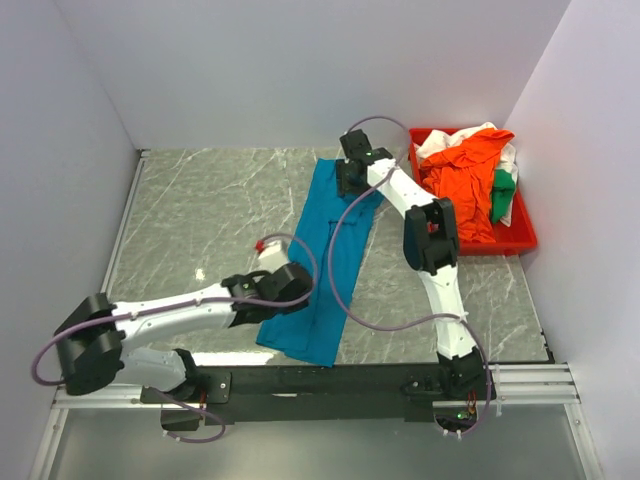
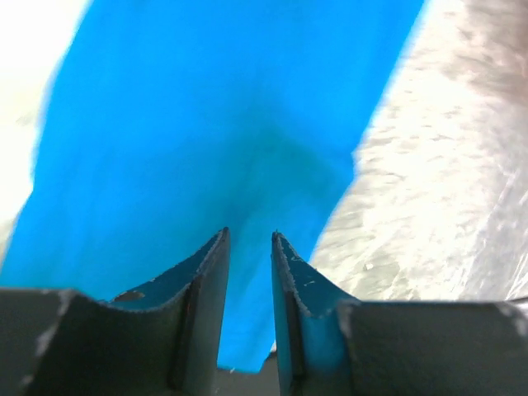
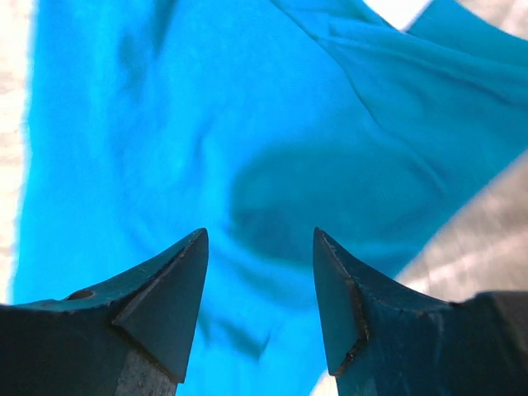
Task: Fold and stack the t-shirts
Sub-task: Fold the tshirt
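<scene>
From above, the left gripper (image 2: 249,235) is hard to make out, its fingertips hidden under its own dark wrist at the near end of the blue shirt (image 1: 320,215). Its wrist view is blurred, but it shows the jaws slightly parted with nothing between them and the cloth spread just below. The shirt lies as a long folded strip on the marble tabletop (image 1: 200,200), running from the near edge towards the back, crossed by a cable. The right gripper (image 3: 260,233) hangs over the far end, jaws wide apart and empty; the cloth runs off the frame. On the right, a red tray (image 1: 520,243) holds an orange shirt (image 1: 465,180) covering most of a white shirt (image 1: 455,138) and a green shirt (image 1: 503,195).
</scene>
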Motion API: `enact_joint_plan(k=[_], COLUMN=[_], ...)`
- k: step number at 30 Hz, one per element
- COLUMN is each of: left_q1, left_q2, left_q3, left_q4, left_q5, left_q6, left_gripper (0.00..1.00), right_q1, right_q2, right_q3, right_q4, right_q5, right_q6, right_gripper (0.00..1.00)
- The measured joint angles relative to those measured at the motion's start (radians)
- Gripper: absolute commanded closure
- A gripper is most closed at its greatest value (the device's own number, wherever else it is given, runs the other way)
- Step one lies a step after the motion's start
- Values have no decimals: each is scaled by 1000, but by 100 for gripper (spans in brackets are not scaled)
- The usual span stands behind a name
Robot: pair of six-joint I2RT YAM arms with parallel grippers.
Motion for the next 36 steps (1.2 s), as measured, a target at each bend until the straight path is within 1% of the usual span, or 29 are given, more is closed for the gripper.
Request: enact_joint_plan(k=[2, 4, 9, 10, 13, 18, 24, 27, 31, 33, 36], left_q1=[0, 0, -18, -27, -60, -106, -107, -107, -106, -99, -75], left_q2=[63, 122, 257, 279, 306, 310, 290, 293, 326, 350, 404], left_q3=[63, 88, 80, 74, 51, 32, -7, -6, 29, 53, 106], left_q4=[35, 72, 124, 132, 151, 199, 256, 266, 263, 266, 277], left_q5=[0, 18, 97, 113, 142, 156, 186, 212, 245, 268, 320], left_q6=[93, 166, 280, 293, 315, 318, 307, 311, 324, 334, 343], left_gripper=[71, 73, 79, 79, 81, 82, 82, 82, 80, 80, 82], right_q1=[-4, -9, -19, -22, -29, -49, -88, -105, -122, -132, -148], right_q2=[-63, -143, -294, -307, -304, -238, -114, -63, 31, 82, 117], right_q3=[-61, -132, -287, -313, -364, -375, -275, -183, -18, 65, 129], right_q4=[11, 17, 88, 102, 132, 136, 112, 80, 42, 17, 3], right_q5=[-6, -12, -34, -39, -58, -83, -88, -96, -104, -121, -146], right_q6=[25, 63, 142, 153, 183, 208, 214, 213, 202, 195, 191], right_gripper=[39, 40, 43, 46, 50, 52, 52, 52, 52, 52, 52])
